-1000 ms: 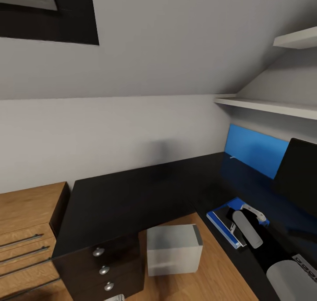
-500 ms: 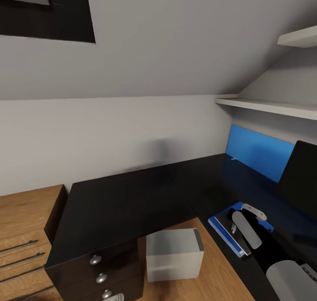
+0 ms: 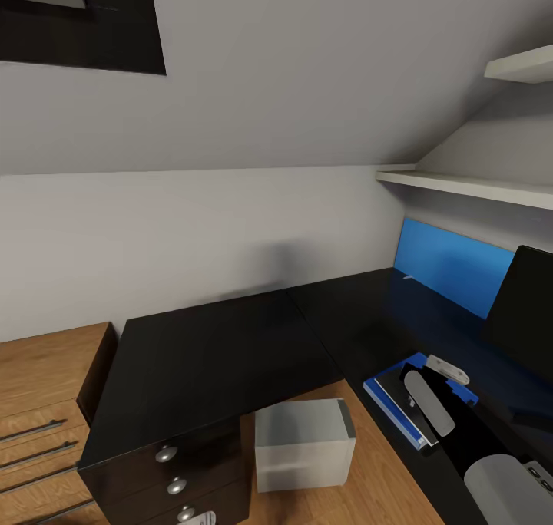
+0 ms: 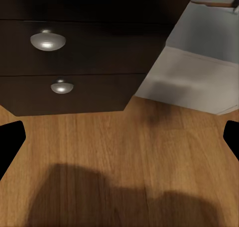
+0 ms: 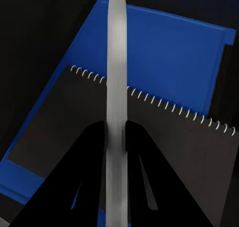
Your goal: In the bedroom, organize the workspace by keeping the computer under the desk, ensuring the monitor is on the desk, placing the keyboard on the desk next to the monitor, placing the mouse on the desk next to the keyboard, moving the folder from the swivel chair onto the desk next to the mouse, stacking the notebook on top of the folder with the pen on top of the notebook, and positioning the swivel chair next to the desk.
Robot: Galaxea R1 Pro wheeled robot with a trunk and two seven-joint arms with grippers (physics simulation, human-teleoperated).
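Note:
On the black desk, at its right wing, lies the blue folder with the dark spiral-bound notebook on top of it. My right gripper hovers just above the notebook, shut on the thin white pen, which runs lengthwise between the fingers. Whether the pen touches the cover I cannot tell. The black monitor stands on the desk at the right edge. The light grey computer sits on the floor under the desk. Well above the floor, my left gripper is open and holds nothing.
The desk's drawer unit with round silver knobs stands next to the computer. A wooden dresser is at the far left. A blue wall panel and white shelves sit above the desk's right wing. Wooden floor lies below.
The whole head view shifted slightly, so the camera moved. My right arm with the pen has eased a little further over the folder and notebook.

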